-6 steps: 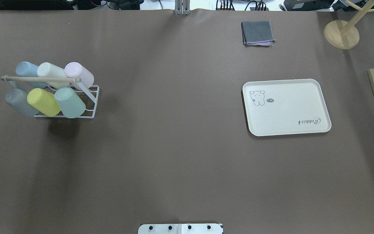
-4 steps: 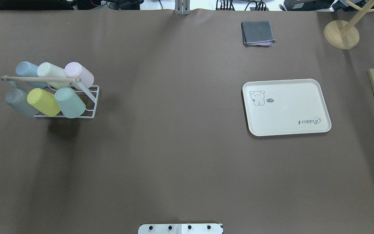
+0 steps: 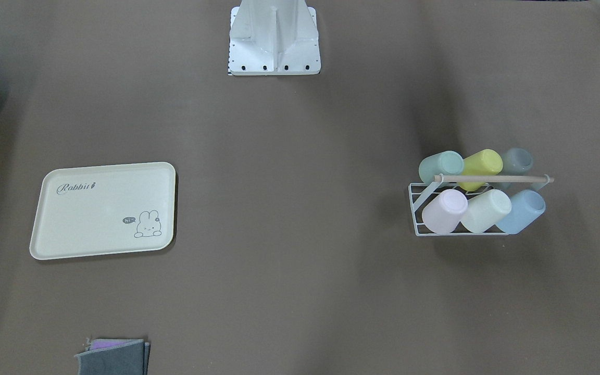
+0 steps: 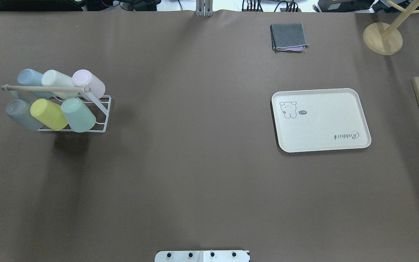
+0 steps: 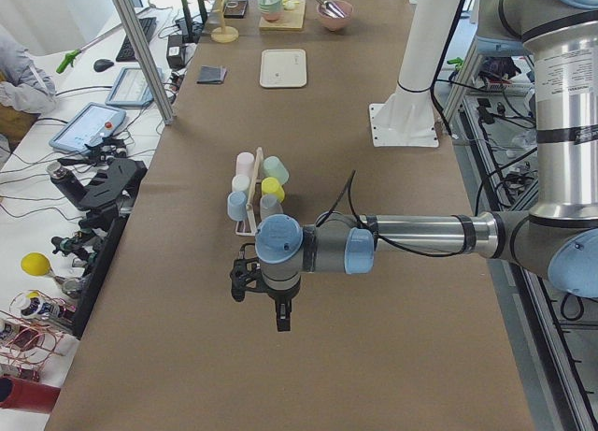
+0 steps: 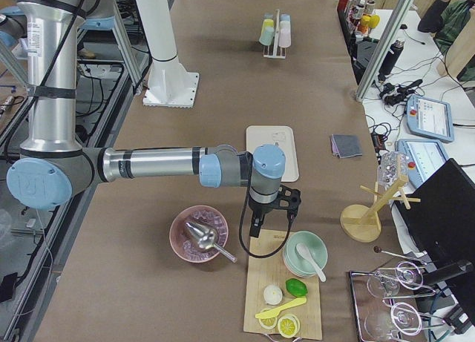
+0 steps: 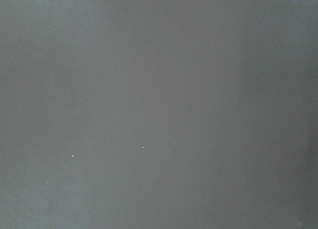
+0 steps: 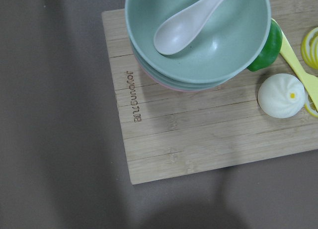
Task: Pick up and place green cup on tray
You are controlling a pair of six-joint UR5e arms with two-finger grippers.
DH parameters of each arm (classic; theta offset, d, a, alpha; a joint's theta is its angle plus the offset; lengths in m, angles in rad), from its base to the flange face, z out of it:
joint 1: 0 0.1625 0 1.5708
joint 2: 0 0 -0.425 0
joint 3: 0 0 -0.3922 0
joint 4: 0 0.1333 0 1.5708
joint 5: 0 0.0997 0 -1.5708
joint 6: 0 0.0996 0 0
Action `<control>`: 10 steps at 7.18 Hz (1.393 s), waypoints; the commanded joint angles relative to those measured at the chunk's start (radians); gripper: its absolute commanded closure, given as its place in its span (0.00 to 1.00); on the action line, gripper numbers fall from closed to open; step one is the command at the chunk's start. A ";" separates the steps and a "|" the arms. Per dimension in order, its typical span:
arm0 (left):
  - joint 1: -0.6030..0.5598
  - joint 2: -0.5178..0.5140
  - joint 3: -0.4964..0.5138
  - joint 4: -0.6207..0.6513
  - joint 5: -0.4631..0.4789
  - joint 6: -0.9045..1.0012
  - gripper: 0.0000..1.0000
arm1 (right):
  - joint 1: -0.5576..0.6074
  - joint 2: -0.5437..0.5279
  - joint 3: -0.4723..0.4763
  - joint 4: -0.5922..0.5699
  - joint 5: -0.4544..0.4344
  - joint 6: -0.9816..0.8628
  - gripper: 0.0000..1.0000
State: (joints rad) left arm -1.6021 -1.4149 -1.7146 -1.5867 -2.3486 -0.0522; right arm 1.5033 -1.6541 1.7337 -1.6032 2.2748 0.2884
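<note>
The green cup [image 4: 78, 115] lies tilted in the front row of a white wire rack [image 4: 102, 112] at the table's left, next to a yellow cup [image 4: 48, 114]. It also shows in the front-facing view [image 3: 440, 165]. The cream tray [image 4: 355, 109] with the "Rabbit" script lies flat on the right and holds nothing; it also shows in the front-facing view [image 3: 71, 229]. My left gripper [image 5: 282, 321] hangs over bare table well short of the rack. My right gripper [image 6: 257, 228] hangs over a wooden board beyond the tray. I cannot tell whether either is open or shut.
The rack also holds grey, blue, cream and pink cups. A folded grey cloth [image 4: 288, 37] and a wooden stand [image 4: 382, 38] sit at the far right. The wooden board [image 8: 198, 139] carries a green bowl [image 8: 198, 35] with a spoon. A pink bowl [image 6: 199, 233] stands beside it.
</note>
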 commanded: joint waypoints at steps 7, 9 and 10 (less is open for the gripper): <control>0.001 0.001 -0.002 0.002 0.000 0.000 0.02 | -0.001 0.000 -0.008 0.000 -0.005 0.002 0.00; 0.001 0.001 0.001 0.004 0.000 0.000 0.02 | -0.001 0.000 -0.006 0.000 -0.001 0.002 0.00; 0.010 -0.002 0.000 0.026 0.047 0.000 0.02 | -0.014 0.011 0.006 -0.003 -0.001 0.000 0.00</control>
State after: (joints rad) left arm -1.5998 -1.4148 -1.7146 -1.5779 -2.3376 -0.0522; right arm 1.4986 -1.6508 1.7291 -1.6036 2.2726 0.2896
